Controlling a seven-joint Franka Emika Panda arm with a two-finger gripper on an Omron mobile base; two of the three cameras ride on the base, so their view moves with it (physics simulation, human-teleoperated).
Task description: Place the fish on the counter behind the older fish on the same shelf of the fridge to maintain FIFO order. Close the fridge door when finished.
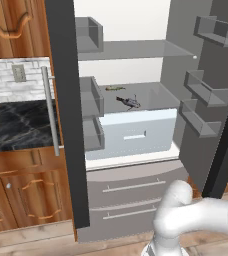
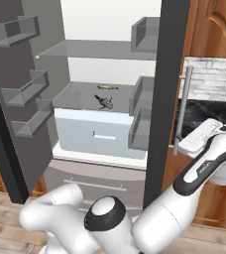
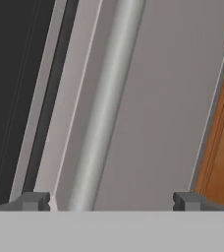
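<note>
Fish [image 1: 130, 102] on grey shelf [image 1: 156, 96] (fridge [image 1: 136, 195] open), black counter [image 1: 16, 127] alongside

A home kitchen: a tall grey steel two-door fridge [image 1: 136, 190] stands open between carved wooden cabinets [image 1: 21, 192], beside a glossy black marble surface [image 1: 16, 127] backed by white brick tiling [image 1: 6, 82], over a wood-plank floor [image 2: 1, 218].

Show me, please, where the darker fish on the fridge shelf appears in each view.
Left base view: darker fish just right of centre, upper half.
Right base view: same fish just left of centre.
Hand view: faces a door handle.
Shared landmark: the pale drawer directly below it.
</note>
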